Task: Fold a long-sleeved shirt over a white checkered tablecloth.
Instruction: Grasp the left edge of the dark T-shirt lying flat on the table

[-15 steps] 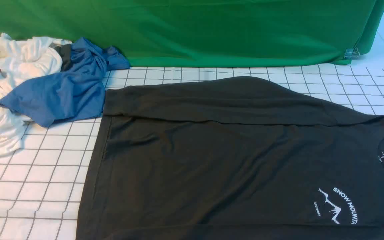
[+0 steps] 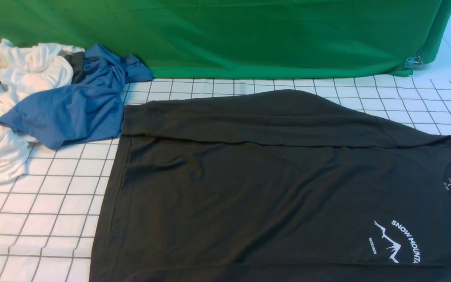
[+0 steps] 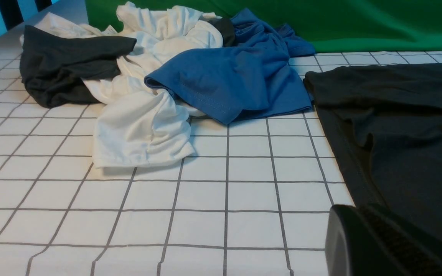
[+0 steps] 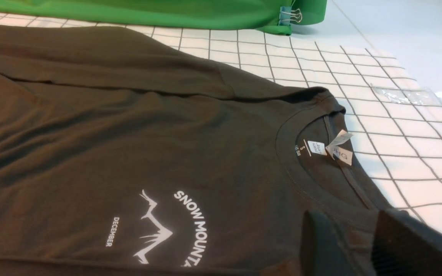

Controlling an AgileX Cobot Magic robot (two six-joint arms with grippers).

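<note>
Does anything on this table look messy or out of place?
Yes. Crumpled white garments and a blue garment are heaped at the far left of the tablecloth, the blue one reaching the long-sleeved shirt. The shirt lies flat; a paper tag sticks out at its collar.

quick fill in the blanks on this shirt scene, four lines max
1. The long-sleeved shirt lies on a white ___ tablecloth.
2. The backdrop cloth is ___.
3. The crumpled garment nearest the shirt is ___.
4. Beside the mountain print stands the word ___.
Missing: checkered; green; blue; DECEMBER.
</note>
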